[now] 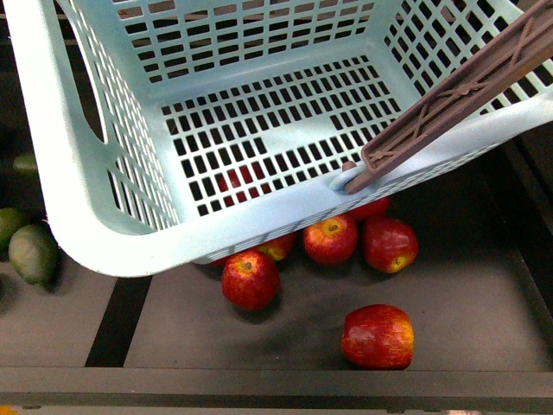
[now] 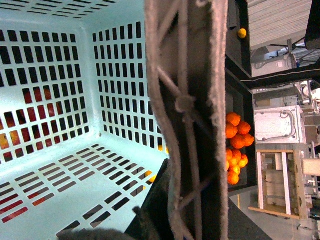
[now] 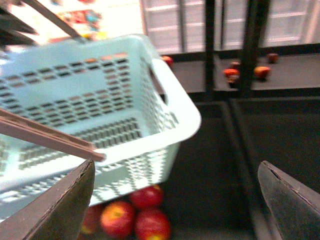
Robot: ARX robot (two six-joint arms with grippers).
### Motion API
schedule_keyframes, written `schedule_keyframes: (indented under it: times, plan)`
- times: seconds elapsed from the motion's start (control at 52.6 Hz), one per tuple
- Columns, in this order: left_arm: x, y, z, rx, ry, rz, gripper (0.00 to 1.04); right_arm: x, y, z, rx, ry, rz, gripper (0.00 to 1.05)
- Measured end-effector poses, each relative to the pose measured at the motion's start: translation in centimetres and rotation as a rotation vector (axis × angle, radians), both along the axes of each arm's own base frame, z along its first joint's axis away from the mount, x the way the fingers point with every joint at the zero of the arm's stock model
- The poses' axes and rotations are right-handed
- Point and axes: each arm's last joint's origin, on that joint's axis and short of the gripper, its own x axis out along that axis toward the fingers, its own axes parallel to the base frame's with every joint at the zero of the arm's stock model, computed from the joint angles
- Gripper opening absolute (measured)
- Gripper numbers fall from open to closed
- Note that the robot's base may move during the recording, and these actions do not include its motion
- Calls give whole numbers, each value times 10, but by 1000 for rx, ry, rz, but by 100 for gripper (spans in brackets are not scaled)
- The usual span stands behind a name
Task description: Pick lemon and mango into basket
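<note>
The basket (image 3: 175, 112), light teal with slotted walls and floor, hangs tilted just ahead of the right pincer (image 3: 176, 167), whose two dark fingers (image 3: 55, 207) stand wide apart with nothing between them and no contact with the basket. The left pincer (image 2: 90, 234) shows only as a dark blur at the edge of the left wrist view, clamped on the basket's handle. Filling that view right in front of it is the brown handle (image 2: 185, 120), a ribbed strip that crosses the basket's open mouth. In the right wrist view the handle slants across the near rim, a little closer to the pincer than the basket floor. Under the basket and ahead of the right pincer, red apples (image 3: 146, 196) lie bunched on a dark shelf (image 3: 280, 135). In the front view one apple (image 1: 378, 337) sits apart from the bunch, and more red shows through the floor slots. Two green oval fruits (image 1: 33, 252) lie on the shelf beside the basket's corner. Farther beyond the right pincer, more apples (image 3: 231, 74) sit on a farther section of shelf. Beyond the handle in the left wrist view lies a heap of oranges (image 2: 237, 135), and farther still a single small yellow fruit (image 2: 242, 33), too small to name.
</note>
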Motion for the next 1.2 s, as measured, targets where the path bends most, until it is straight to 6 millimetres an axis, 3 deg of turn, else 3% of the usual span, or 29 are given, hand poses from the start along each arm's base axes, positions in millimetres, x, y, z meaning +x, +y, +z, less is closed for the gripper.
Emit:
schedule_keyframes:
  times: [0.152, 0.342, 0.437, 0.589, 0.665, 0.912, 1.197]
  plan:
    - [0, 0, 0, 1, 0, -2, 6, 26, -23, 6, 141, 34, -14, 96]
    - [0, 0, 0, 3, -1, 0, 6, 92, -66, 11, 131, 55, -177, 96]
    - [0, 0, 0, 1, 1, -4, 6, 133, -92, -13, 136, 167, -247, 96]
    - [0, 0, 0, 2, 0, -2, 6, 192, -138, -88, 100, 441, -350, 96]
    - [0, 0, 0, 2, 1, -2, 6, 211, -159, -116, 34, 517, -375, 96]
    - [0, 0, 0, 2, 1, -2, 6, 232, -196, -153, -75, 642, -334, 96]
    - [0, 0, 0, 2, 1, -2, 6, 231, -230, -181, -149, 709, -271, 96]
